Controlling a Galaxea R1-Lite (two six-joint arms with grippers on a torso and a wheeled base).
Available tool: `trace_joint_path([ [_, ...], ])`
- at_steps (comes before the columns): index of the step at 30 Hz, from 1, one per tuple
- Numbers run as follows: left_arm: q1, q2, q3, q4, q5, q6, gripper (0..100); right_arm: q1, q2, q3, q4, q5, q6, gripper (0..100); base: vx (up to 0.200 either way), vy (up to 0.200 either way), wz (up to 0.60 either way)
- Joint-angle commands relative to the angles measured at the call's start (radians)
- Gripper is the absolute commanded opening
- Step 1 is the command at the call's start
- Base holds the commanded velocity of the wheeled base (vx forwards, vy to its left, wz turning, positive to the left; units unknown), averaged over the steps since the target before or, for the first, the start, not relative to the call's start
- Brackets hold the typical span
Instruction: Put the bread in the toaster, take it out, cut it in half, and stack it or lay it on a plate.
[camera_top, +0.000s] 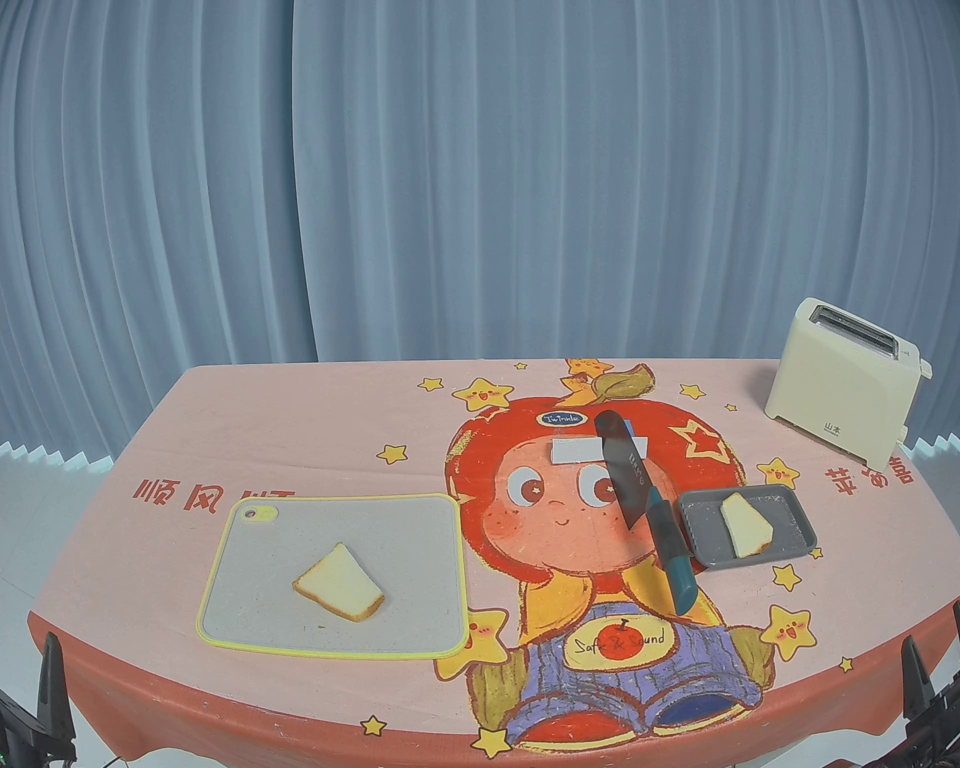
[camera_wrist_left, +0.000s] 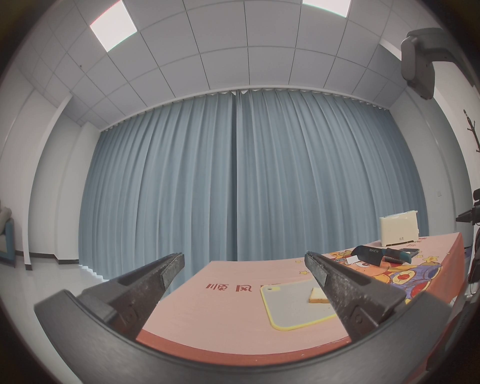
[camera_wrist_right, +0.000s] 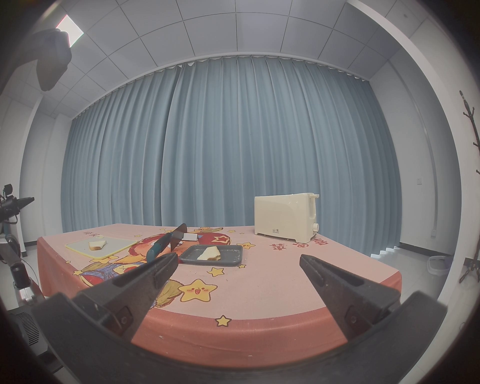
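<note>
Left wrist view: we see the left gripper (camera_wrist_left: 243, 257) with its two fingers spread wide. It holds nothing, touches nothing and hangs short of the table (camera_wrist_left: 225, 320). Beyond it one cutting board (camera_wrist_left: 287, 307) lies on the pink cloth with the bread piece on the board (camera_wrist_left: 318, 296) resting on it. Farther off are one knife (camera_wrist_left: 372, 254) and one toaster (camera_wrist_left: 398, 228).

Right wrist view: the right gripper (camera_wrist_right: 239, 259) is likewise spread wide and bare, off the table's near edge. Past it sits one grey tray (camera_wrist_right: 232, 256) with the bread piece in the tray (camera_wrist_right: 210, 253) lying inside. The knife is just beside the tray. The toaster stands behind them, well apart.

Head view: we count two bread pieces, one board, one tray, one knife and one toaster. Taking the cartoon face at the cloth's middle as the dial's centre, the board lies at 8 o'clock, with its bread near the board's middle. The tray is at 3 o'clock and the toaster at 2 o'clock, by the far corner. The knife lies between face and tray, with its blade toward 11 o'clock and its blue handle toward 5 o'clock. The blade's tip crosses a small white card (camera_top: 572, 451). A blue curtain (camera_top: 480, 180) hangs behind the table. Nothing stands between either gripper and the bread.
</note>
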Motion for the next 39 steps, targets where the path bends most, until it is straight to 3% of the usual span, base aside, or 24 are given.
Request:
trace_joint_path([
  [1,0.000,-0.016,0.018,0.000,0.008,0.016,100,0.000,-0.018,0.018,-0.001,0.000,0.000,100,0.000,0.000,0.00],
  [8,0.000,-0.016,0.018,0.052,-0.009,0.025,100,0.000,-0.018,0.018,-0.001,0.000,0.000,100,0.000,0.000,0.00],
  [13,-0.002,-0.016,-0.036,0.188,-0.116,0.021,100,0.000,-0.018,0.018,-0.001,0.000,0.000,100,0.000,0.000,0.00],
  [18,-0.022,0.013,-0.125,0.360,-0.170,0.017,100,0.000,-0.018,0.018,-0.001,0.000,0.000,100,0.000,0.000,0.00],
  [21,-0.051,0.097,-0.162,0.369,-0.182,0.007,100,0.000,-0.018,0.018,-0.001,0.000,0.000,100,0.000,0.000,0.00],
  [25,-0.071,0.211,-0.211,0.368,-0.185,-0.033,100,0.000,-0.018,0.018,0.001,0.000,0.000,100,0.000,0.000,0.00],
  [39,-0.068,0.558,-0.384,0.368,-0.209,-0.036,100,0.000,-0.018,0.018,0.001,0.000,0.000,100,0.000,0.000,0.00],
])
